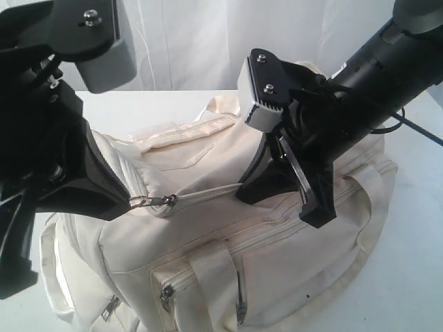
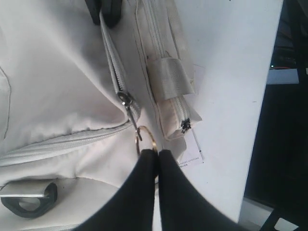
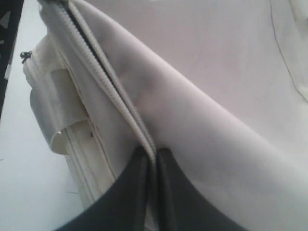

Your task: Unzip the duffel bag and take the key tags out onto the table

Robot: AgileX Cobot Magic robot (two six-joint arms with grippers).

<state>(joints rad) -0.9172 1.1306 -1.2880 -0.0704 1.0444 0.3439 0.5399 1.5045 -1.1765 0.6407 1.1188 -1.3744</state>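
The cream duffel bag (image 1: 228, 235) lies on the white table (image 1: 422, 277). My left gripper (image 1: 124, 202) is shut on the metal ring (image 2: 145, 139) of the main zipper's pull (image 1: 158, 201), at the bag's left end. My right gripper (image 1: 243, 190) is shut on the bag's zipper edge (image 3: 115, 96), pinching the fabric fold near the bag's middle. The zipper line (image 1: 208, 192) runs taut between the two grippers, and a short stretch shows parted in the right wrist view. The key tags are hidden.
A front pocket with its own zipper pull (image 1: 166, 296) and a strap handle (image 1: 214, 273) face the near side. A black D-ring (image 2: 29, 199) sits on the bag's end. The table's edge (image 2: 262, 120) runs close beside the bag's end pocket (image 2: 173, 103).
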